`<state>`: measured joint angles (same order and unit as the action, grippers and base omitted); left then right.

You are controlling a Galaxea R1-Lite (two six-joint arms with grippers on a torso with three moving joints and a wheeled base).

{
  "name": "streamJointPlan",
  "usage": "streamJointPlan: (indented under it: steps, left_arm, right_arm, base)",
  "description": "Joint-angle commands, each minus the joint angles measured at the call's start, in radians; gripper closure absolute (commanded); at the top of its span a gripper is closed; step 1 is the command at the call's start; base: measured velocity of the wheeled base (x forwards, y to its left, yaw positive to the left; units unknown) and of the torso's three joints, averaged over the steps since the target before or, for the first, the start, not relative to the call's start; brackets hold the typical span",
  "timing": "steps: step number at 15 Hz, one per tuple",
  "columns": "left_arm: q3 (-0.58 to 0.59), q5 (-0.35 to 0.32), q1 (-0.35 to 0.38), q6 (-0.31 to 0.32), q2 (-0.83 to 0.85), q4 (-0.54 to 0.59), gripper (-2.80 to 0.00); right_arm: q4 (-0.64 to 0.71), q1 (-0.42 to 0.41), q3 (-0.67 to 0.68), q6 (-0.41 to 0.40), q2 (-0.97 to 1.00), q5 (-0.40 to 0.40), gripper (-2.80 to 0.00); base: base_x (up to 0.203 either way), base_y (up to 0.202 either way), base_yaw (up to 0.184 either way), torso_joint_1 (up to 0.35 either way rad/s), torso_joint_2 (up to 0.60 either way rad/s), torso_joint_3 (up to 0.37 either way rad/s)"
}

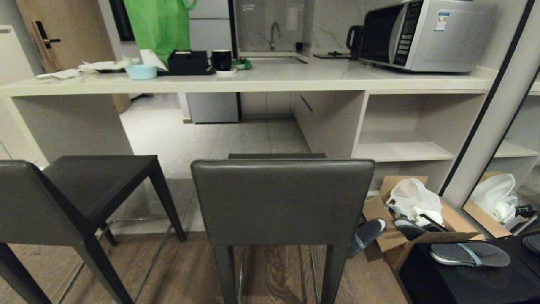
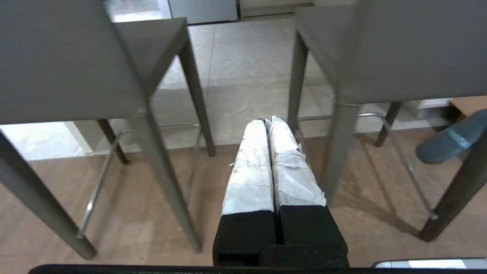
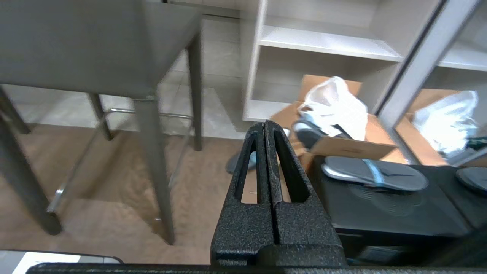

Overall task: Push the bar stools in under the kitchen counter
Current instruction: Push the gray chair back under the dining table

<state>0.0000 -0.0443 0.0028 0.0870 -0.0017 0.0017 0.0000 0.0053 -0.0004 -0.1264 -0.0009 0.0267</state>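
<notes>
Left gripper [image 2: 266,121]: closed, empty, low between both stools.
Right gripper [image 3: 265,123]: closed, empty, right of centre stool.
Bar stools [image 1: 282,202]: near, centre and left [image 1: 80,190], standing clear of counter.
Kitchen counter [image 1: 270,80]: far, spanning left to right.

Even indoor light – soft shadows under stools, wrist views' edges blurred.
</notes>
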Motion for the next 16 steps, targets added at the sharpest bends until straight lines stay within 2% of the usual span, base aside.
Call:
streamJointPlan:
  steps: [1,16]
  left_arm:
    - [0.003,0.0,0.0,0.001,0.002,0.0,0.0]
    - [0.003,0.0,0.0,0.0,0.002,0.0,0.0]
  right_arm:
    - [0.0,0.001,0.0,-0.002,0.001,0.001,0.0]
    - [0.0,0.001,0.0,0.0,0.002,0.002,0.0]
  base:
    - [0.0,0.192,0.0,-0.002,0.0,0.001]
    - [0.0,0.197,0.0,0.003,0.0,0.004]
